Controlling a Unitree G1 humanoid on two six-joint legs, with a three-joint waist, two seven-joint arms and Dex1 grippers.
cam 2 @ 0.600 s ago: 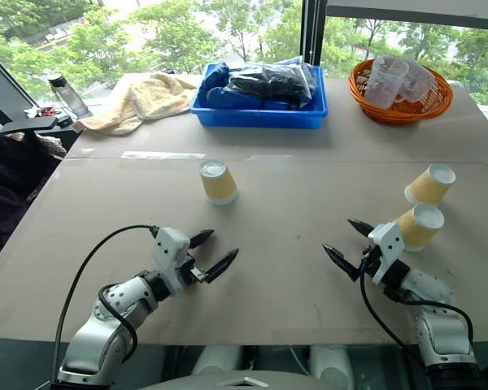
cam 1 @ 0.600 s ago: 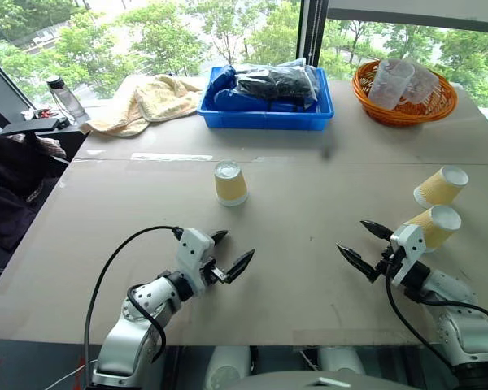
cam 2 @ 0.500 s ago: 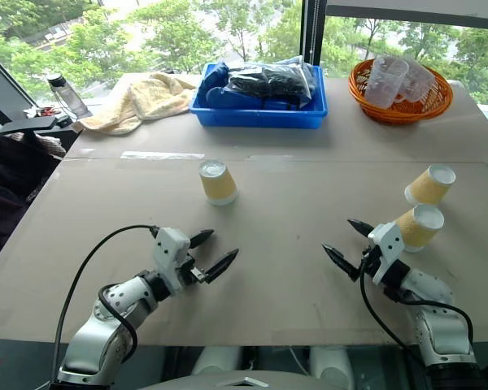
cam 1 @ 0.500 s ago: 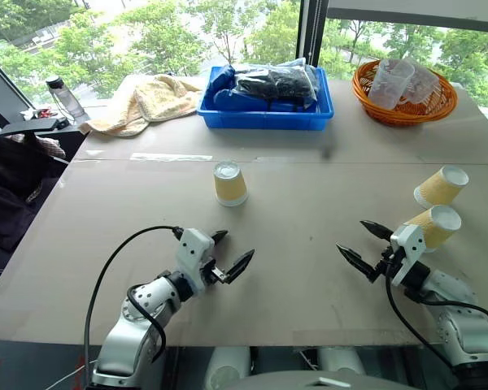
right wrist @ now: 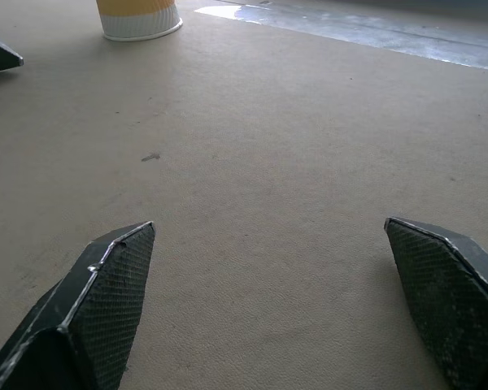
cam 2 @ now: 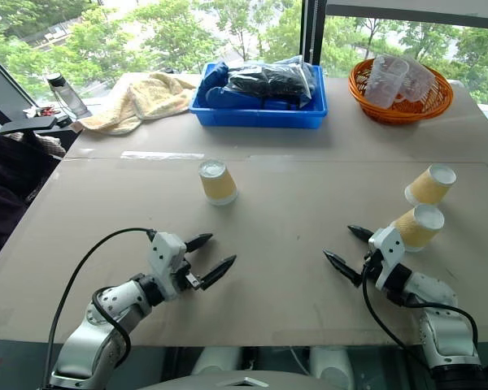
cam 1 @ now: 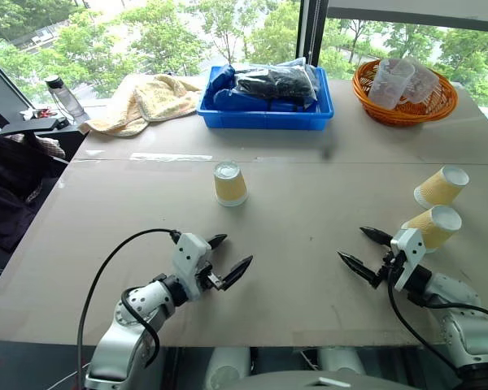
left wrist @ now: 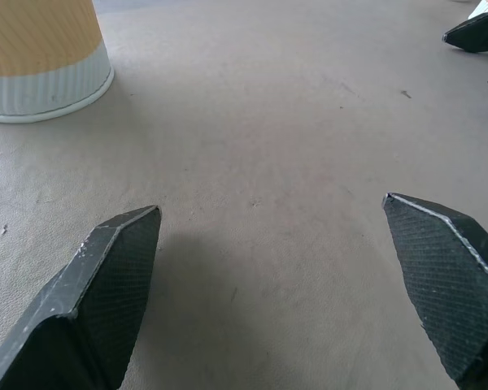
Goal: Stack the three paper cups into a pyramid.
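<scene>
- The left hand [cam 1: 228,255] is hovering low over the near part of the surface [cam 1: 309,195], its fingers spread wide and gripping nothing.
- The right hand [cam 1: 364,253] is doing the same on the other side, fingers wide apart and empty, pointing inward toward the left one.
- One cup [cam 1: 229,183] is standing upside down, white base up, near the middle of the surface, ahead of the left hand and well apart from it.
- A second cup [cam 1: 433,227] is standing upside down just beyond the right hand, its white base facing up.
- The third cup [cam 1: 441,186] is standing the same way just behind the second, closer to the far right edge.
- At the back, a blue bin [cam 1: 264,110], a towel [cam 1: 146,99] and an orange basket [cam 1: 403,101] of clear cups are sitting out of the way.
- Judging by this, the stacking is not yet started: no cup is gripped, though the two on the right are already standing side by side.
- The next move is calling for a first grasp; the right hand looks best placed for the nearer cup on the right, though it would need to turn outward toward it.
- That cup would then need setting beside the middle one, with the third going on top across both.
</scene>
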